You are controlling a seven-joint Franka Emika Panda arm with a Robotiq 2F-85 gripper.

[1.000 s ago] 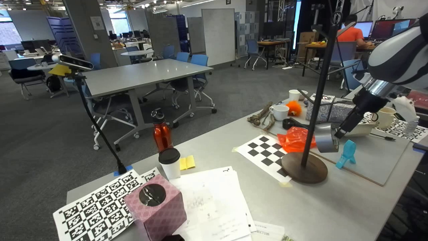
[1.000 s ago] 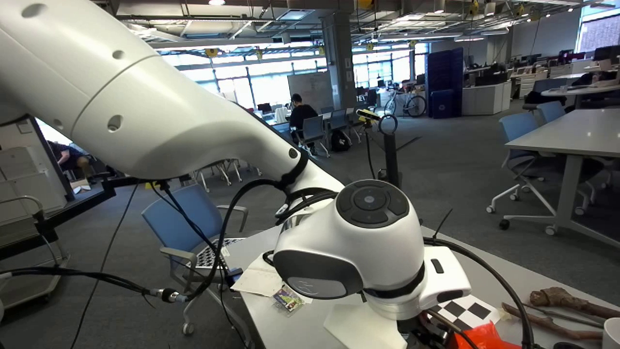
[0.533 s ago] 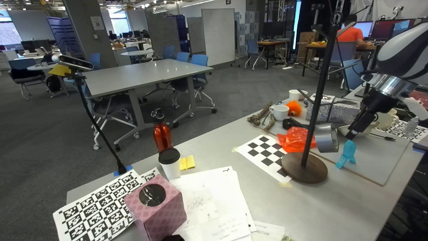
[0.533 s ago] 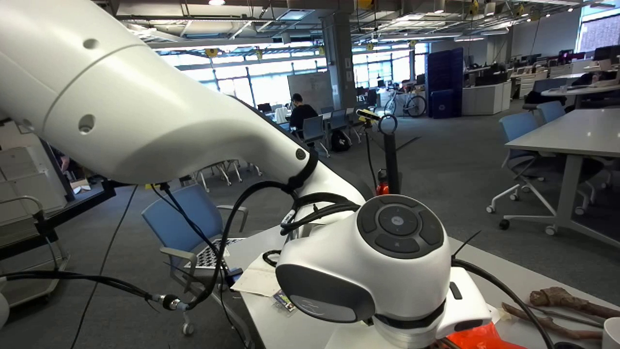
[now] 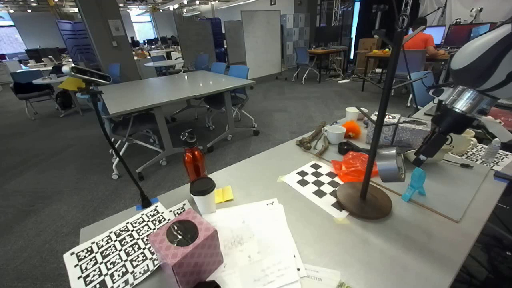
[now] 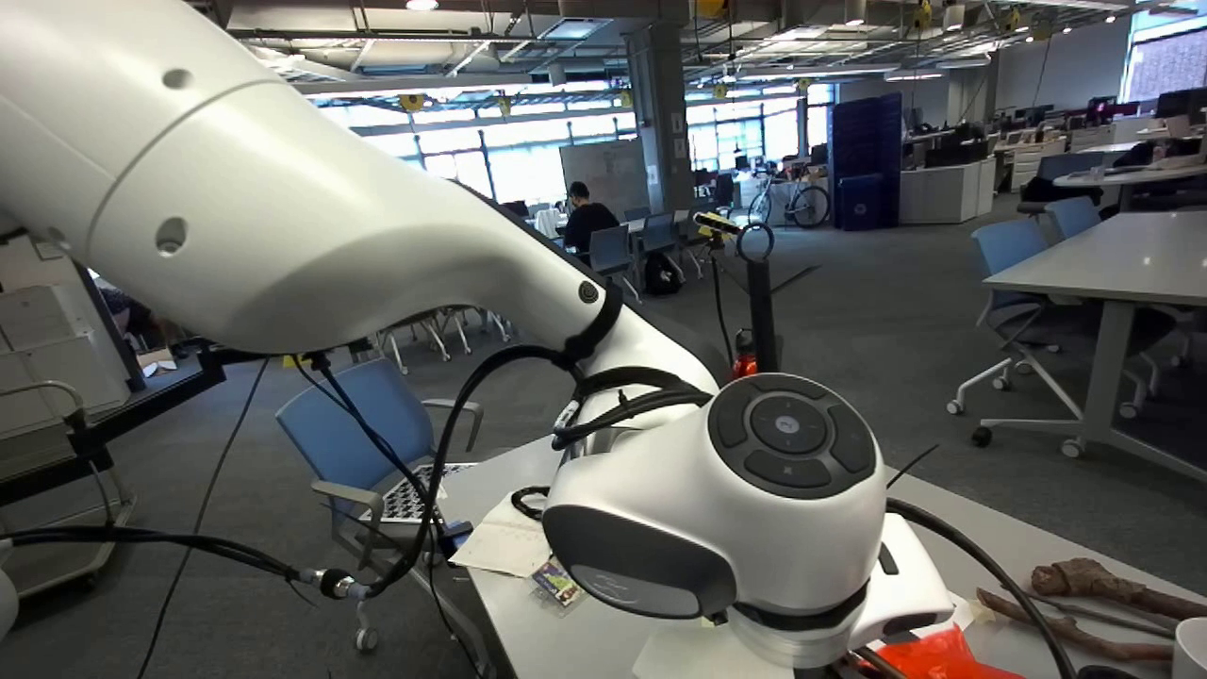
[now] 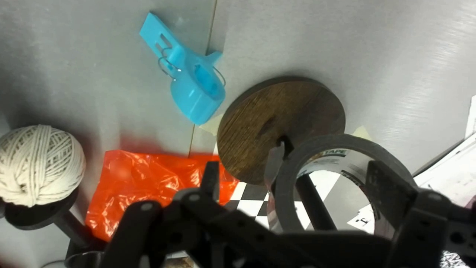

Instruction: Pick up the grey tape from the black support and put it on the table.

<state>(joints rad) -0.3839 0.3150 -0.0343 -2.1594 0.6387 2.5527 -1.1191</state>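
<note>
Grey tape (image 5: 391, 166): it is at the black support (image 5: 386, 96), beside the pole (image 5: 375, 140) and higher than the round wooden base (image 5: 364, 201); what exactly carries it there, I cannot see.
Gripper (image 7: 293, 169): its two fingers stand well apart, with nothing clamped between them. In an exterior view the tips are near the tape, on its side away from the pole, and a gap shows.
One finger (image 7: 385, 188): in the wrist view it overlaps the ring of the tape, while the other finger (image 7: 211, 176) is outside the ring, on the side of the red plastic (image 7: 145, 182), which lies beside the base. The depth is difficult to tell.
Arm (image 6: 745, 500): in an exterior view it covers the lower part of the support, and the tape cannot be seen there.
Work at the support: I judge that it is the lining up before the grasp; the tape is not yet taken.
Wall of the ring: the next move calls, I think, for bringing the fingers nearer to the support until this wall is between them, then closing.
Pole: the tape should probably be drawn outward from it before lowering, otherwise the support may tip.
Table (image 5: 392, 252): the placing comes last; I would choose a spot beside the base, away from the blue clip (image 5: 416, 182).
</note>
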